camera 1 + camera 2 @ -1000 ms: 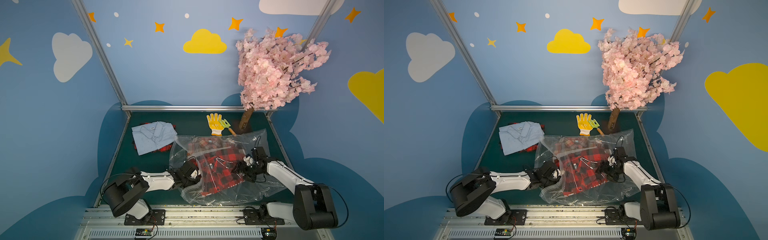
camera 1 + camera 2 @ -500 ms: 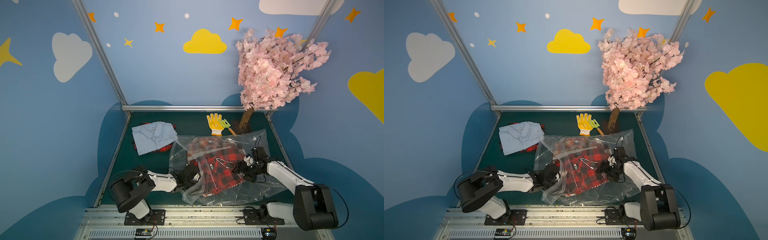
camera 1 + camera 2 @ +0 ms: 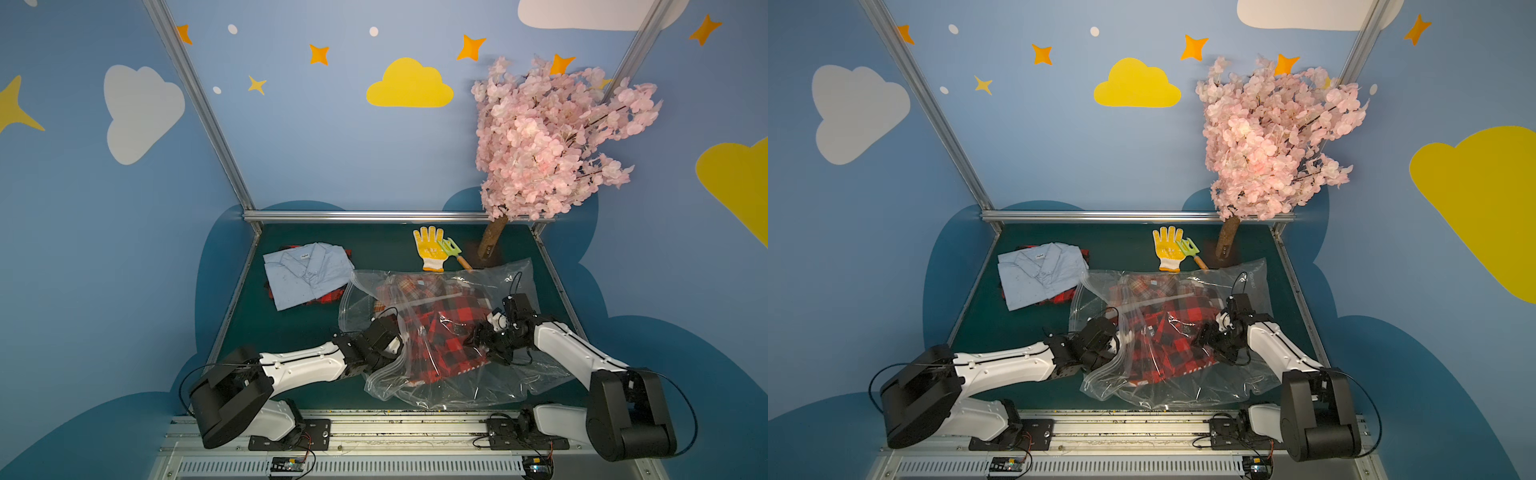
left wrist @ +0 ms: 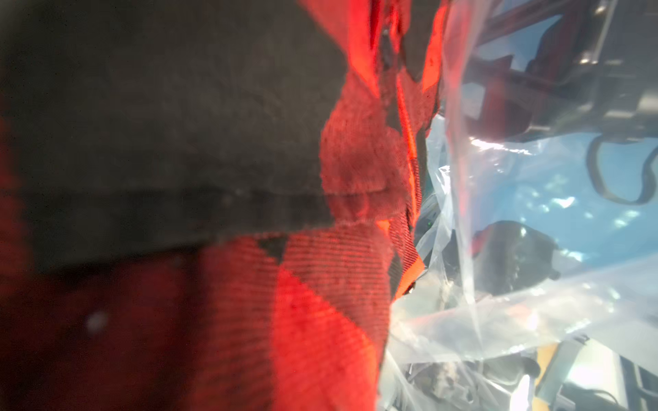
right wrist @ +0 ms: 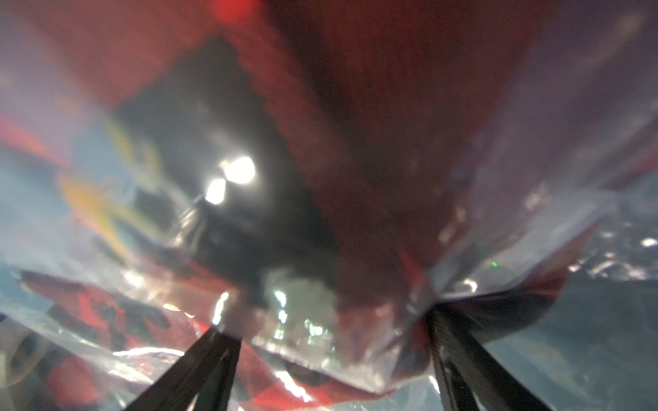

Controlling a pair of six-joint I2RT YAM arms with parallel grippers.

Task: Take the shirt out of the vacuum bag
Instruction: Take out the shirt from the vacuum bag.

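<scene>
In both top views, the left claw [image 3: 402, 341] is now seen deeper in the vacuum bag [image 3: 515, 374] mouth, clenched on the shirt [image 3: 446, 332] since a second ago. In the right wrist view, the right claw [image 5: 331, 356] is spread wide against the bag on the worktop [image 3: 291, 328].

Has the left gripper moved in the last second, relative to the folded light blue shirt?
Yes. The left gripper has pushed in toward the red and black plaid shirt inside the clear plastic vacuum bag, while the folded light blue shirt stayed put.

red/black check shirt [image 3: 446, 332], clear bag [image 3: 519, 374], lt blue shirt [image 3: 307, 272], yellow glove [image 3: 430, 247].
</scene>
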